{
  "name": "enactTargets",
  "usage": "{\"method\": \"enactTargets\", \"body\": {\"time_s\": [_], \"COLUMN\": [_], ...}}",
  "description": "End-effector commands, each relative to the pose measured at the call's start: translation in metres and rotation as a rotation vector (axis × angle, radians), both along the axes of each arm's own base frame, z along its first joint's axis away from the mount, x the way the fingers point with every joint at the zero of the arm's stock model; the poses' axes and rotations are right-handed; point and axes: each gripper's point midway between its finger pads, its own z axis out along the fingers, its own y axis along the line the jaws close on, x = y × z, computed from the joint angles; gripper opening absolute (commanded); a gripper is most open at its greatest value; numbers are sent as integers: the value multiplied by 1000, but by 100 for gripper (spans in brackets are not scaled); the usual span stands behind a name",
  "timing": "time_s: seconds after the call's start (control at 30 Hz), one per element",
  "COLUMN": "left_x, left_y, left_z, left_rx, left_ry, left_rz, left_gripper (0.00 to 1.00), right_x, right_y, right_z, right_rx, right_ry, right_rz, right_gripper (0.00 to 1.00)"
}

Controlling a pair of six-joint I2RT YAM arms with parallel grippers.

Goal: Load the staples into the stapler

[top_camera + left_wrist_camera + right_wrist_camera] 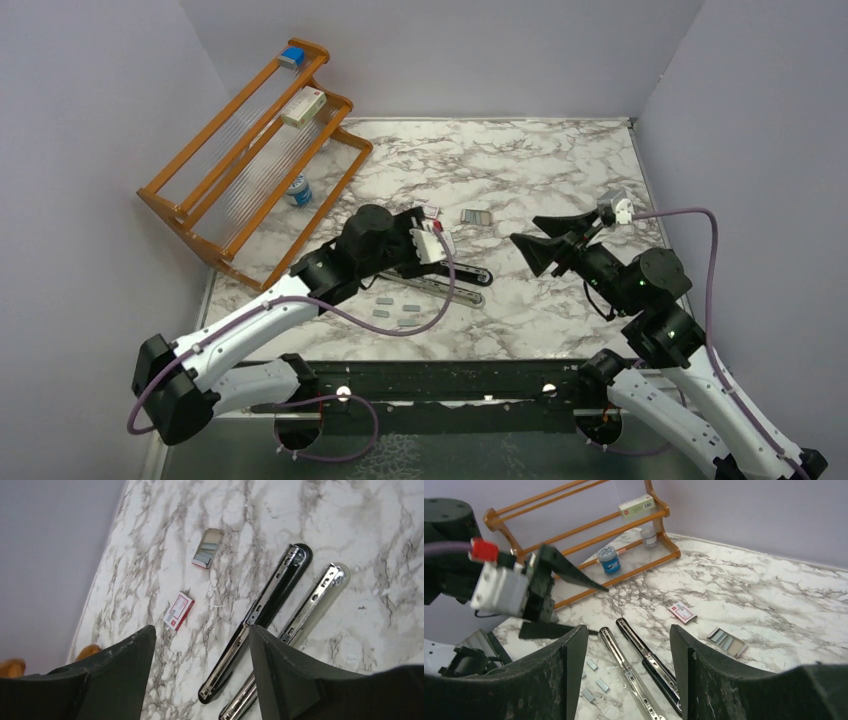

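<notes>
**So: stapler flat on the table, both grippers empty**

Basically the black stapler [274, 596] is lying flat on the marble table [560, 170], about mid-table, with its silver rail showing on top. Just beside it, nearly parallel, is a light grey stapler-like tool [320, 597].

The loose staples [602, 685] are a few short strips scattered on the marble just to the near-left of the stapler, not touching it. Further back sit the small red-and-white packet [682, 612] and the grey tray [738, 646], near each other but apart. The tray looks like it has a few more strips in it.

The left gripper [201, 632] is spread wide over the stapler's near end, with nothing between its fingers. The right gripper [628, 630] is spread too, also empty, held off to the stapler's right.

Over in the far-left corner there's a wooden rack [150, 197] holding a white-and-green box [303, 108] and a blue-lidded jar [608, 560].
</notes>
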Motion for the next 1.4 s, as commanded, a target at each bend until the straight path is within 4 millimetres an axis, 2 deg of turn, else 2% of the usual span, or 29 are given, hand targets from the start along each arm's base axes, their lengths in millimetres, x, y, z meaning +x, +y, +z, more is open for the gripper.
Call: {"method": "enactTargets", "body": {"time_s": [0.0,0.07,0.13,0.2,0.27,0.37,0.47,0.6,0.73,0.83,0.9,1.07,1.37], "left_x": [36,55,70,80,82,75,65,54,47,45,45,46,49], "left_y": [27,56,83,103,115,120,124,137,155,165,168,162,169], "left_z": [59,65,63,54,38,11,-11,-25,-30,-37,-39,-50,-52], "left_rx": [-417,-524,-592,-650,-669,-673,-640,-573,-516,-493,-481,-445,-427], "left_ry": [-8,17,50,128,229,350,427,433,372,346,346,393,378], "left_rz": [287,452,600,727,802,871,914,966,999,1035,1052,1049,1078], "left_gripper": [77,84,92,99,99,99,99,99,99,99,99,99,99], "right_x": [0,1,4,4,6,8,0,-29,-57,-71,-73,-65,-57], "right_y": [17,28,37,43,50,64,88,129,151,160,165,173,177], "right_z": [-18,-37,-58,-72,-86,-113,-143,-185,-216,-232,-243,-263,-294], "right_rx": [-94,-188,-258,-301,-333,-385,-449,-551,-503,-453,-450,-459,-527], "right_ry": [5,25,66,95,126,181,198,187,110,41,24,18,33], "right_rz": [89,154,204,242,278,340,386,494,649,747,779,763,759], "right_gripper": [66,66,66,65,64,61,61,61,58,56,55,55,55]}}
